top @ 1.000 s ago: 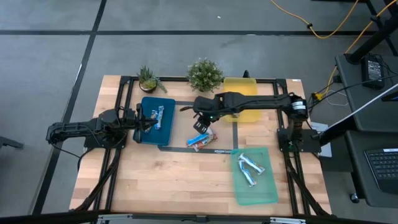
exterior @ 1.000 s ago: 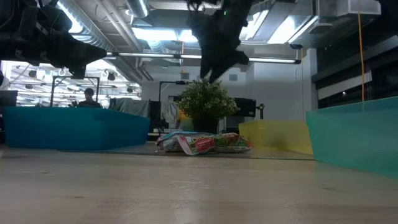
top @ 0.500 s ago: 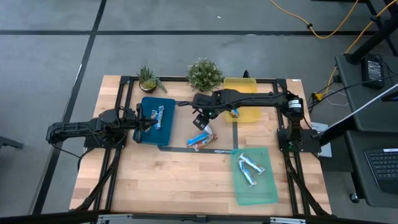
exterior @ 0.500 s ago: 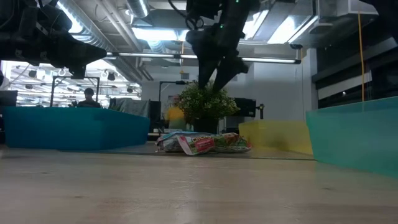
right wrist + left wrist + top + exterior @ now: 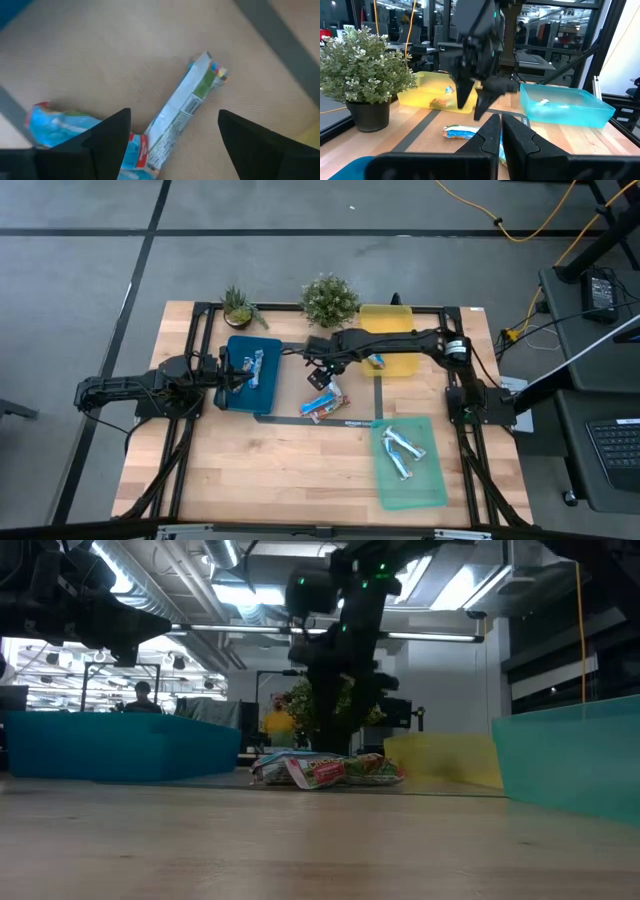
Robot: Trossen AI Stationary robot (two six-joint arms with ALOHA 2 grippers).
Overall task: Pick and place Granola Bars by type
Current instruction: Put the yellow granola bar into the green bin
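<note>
The right claw (image 5: 318,370) hangs above the middle of the wooden desk (image 5: 270,470), just behind a small group of loose granola bars (image 5: 324,403). Its two fingers (image 5: 105,137) are spread wide apart and grasp nothing. In the right wrist view, a silvery-white bar (image 5: 185,107) lies flat on the wood right under the gap between the fingers, and a blue and red bar (image 5: 65,127) lies beside it, touching its lower end. In the low view the same group (image 5: 325,770) rests on the desk, with the dark right arm standing above it.

The left claw (image 5: 240,372) is over the blue tray (image 5: 240,395) at the left part of the desk. Its fingers (image 5: 490,137) are pressed together with only a thin slit between them, and nothing is seen between them. Two bars lie inside the blue tray, near its middle.

The yellow tray (image 5: 395,320) stands at the back of the desk, and a small bar (image 5: 376,361) lies in it near its front edge. The green tray (image 5: 430,485) is at the front right, and a few silvery-blue bars (image 5: 400,448) lie in it.

Two potted plants stand on the back edge of the desk: a small one (image 5: 238,305) behind the blue tray and a larger, bushy one (image 5: 329,299) beside the yellow tray.

In the low view a person (image 5: 143,695) shows far away in the room behind the desk.
</note>
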